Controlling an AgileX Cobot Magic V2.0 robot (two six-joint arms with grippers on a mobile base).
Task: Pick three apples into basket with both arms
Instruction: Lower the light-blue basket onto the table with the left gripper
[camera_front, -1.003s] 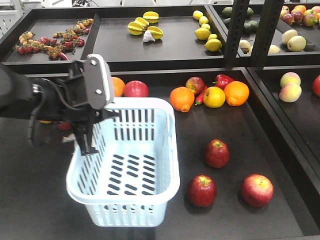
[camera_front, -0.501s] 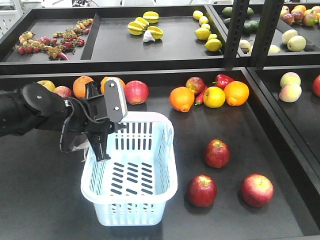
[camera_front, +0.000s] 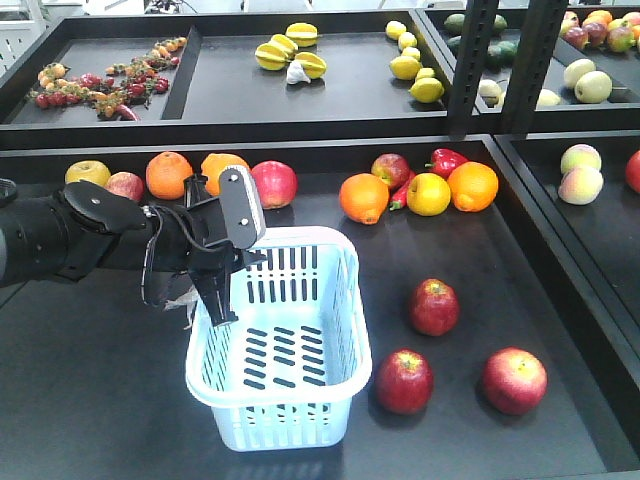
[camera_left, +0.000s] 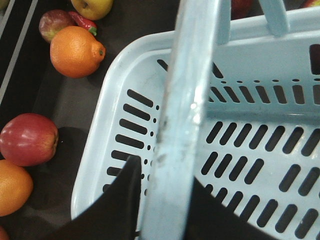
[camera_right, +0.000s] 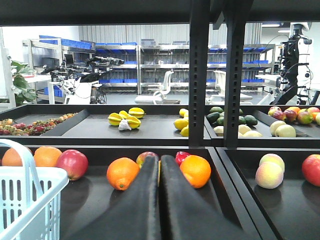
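The pale blue basket (camera_front: 280, 408) stands empty on the dark lower shelf, left of centre. My left gripper (camera_front: 215, 290) is over its left rim, shut on the basket's handle (camera_left: 185, 100), which runs between the black fingers (camera_left: 125, 200) in the left wrist view. Three red apples lie right of the basket: one (camera_front: 433, 306) farther back, one (camera_front: 404, 381) close to the basket's right wall, one (camera_front: 514, 380) farther right. My right gripper (camera_right: 160, 162) shows only in its own view, shut and empty, pointing at the back row of fruit. The basket's corner (camera_right: 30, 187) is at its lower left.
Oranges (camera_front: 364, 197), a yellow apple (camera_front: 428, 194), a red pepper (camera_front: 447, 160) and more apples (camera_front: 273, 183) line the shelf's back. Black uprights (camera_front: 475, 60) rise at the right. Upper trays hold starfruit (camera_front: 288, 50) and lemons (camera_front: 410, 66). Peaches (camera_front: 580, 175) lie in the right tray.
My left arm has carried the basket to the right and lower. The basket now looks smaller and sits nearer the three apples. The apples have not moved.
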